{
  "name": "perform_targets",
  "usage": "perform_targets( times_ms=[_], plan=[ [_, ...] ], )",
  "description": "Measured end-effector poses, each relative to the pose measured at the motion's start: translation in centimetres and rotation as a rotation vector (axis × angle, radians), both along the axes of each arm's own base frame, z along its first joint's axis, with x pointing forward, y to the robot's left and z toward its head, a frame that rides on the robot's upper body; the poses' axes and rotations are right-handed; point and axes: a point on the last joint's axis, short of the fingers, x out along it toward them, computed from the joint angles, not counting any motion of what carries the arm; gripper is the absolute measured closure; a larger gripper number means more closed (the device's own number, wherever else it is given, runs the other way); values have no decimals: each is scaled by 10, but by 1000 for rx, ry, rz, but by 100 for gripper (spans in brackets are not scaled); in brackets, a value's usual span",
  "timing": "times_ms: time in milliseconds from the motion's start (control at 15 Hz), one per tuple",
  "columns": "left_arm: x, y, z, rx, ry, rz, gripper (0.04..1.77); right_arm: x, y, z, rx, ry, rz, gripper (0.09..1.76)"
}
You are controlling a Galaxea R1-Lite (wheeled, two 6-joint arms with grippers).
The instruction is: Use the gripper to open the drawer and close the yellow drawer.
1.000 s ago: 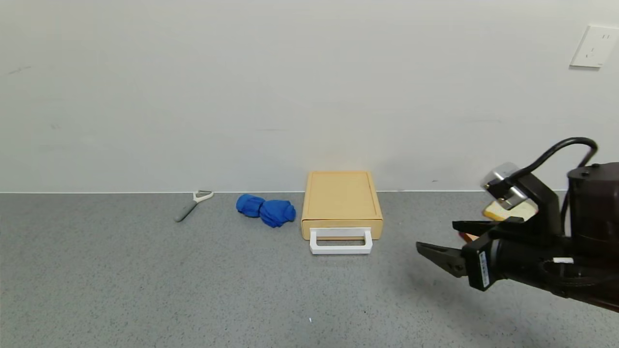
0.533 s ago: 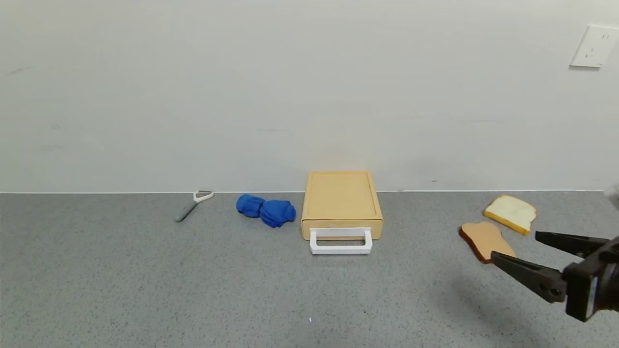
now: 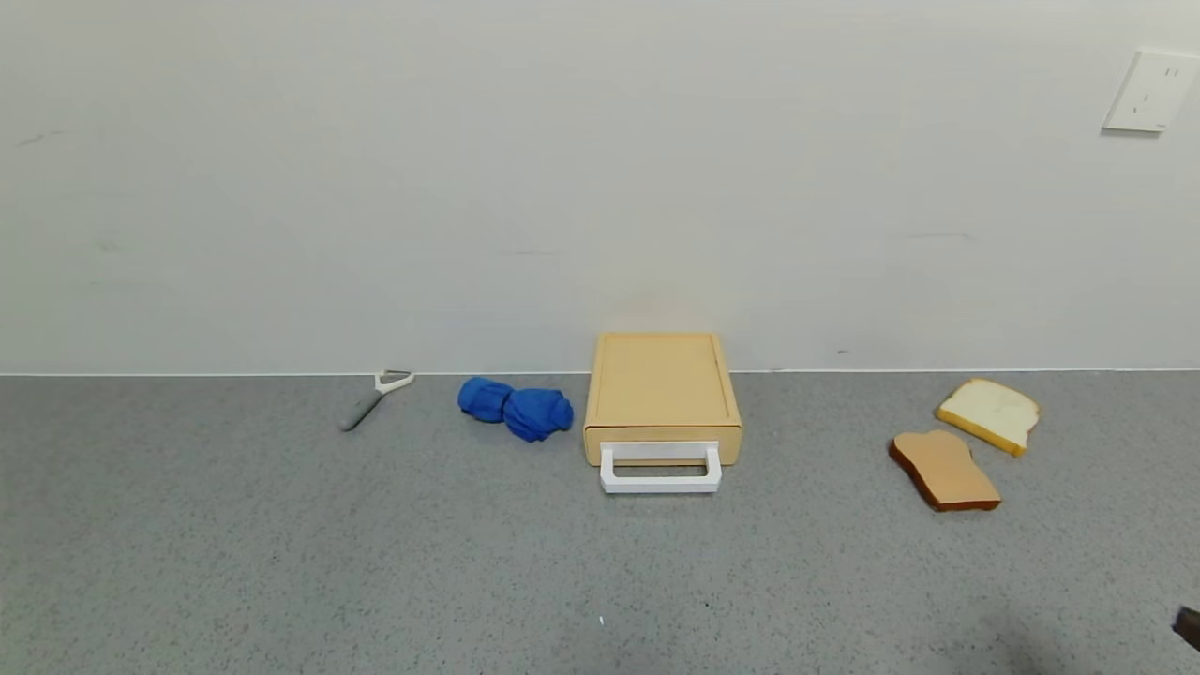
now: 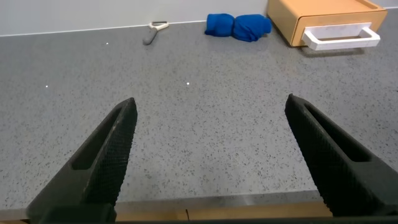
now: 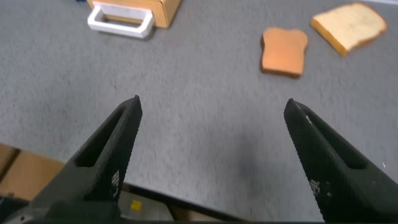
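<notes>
The pale yellow-tan drawer box (image 3: 662, 386) stands against the back wall at the middle, with its white loop handle (image 3: 661, 468) facing me; the drawer front sits flush with the box. It also shows in the left wrist view (image 4: 323, 18) and the right wrist view (image 5: 134, 12). My right gripper (image 5: 212, 112) is open and empty over the table's near right edge, far from the drawer; only a dark tip (image 3: 1189, 626) shows in the head view. My left gripper (image 4: 210, 109) is open and empty above the near edge, parked.
A blue cloth (image 3: 516, 406) lies left of the drawer, a grey-handled peeler (image 3: 372, 396) farther left. A brown bread slice (image 3: 943, 470) and a white slice (image 3: 990, 412) lie at the right. The wooden table edge (image 4: 217, 210) is just below the left gripper.
My right arm has pulled back to the right and up, almost out of the head view, uncovering both bread slices. The drawer has not moved.
</notes>
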Motion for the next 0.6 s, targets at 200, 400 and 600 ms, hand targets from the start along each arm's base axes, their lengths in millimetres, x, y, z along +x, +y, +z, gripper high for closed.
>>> perform_targets(
  times_ms=[200,400,600],
  plan=[
    [0,0,0,0,0,0,9,-32,-10,2,-5,-24,-102,16],
    [0,0,0,0,0,0,9,-54,-13,1,3,-85,-181,15],
    [0,0,0,0,0,0,9,-77,-15,-10,8,-117,-197,15]
  ],
)
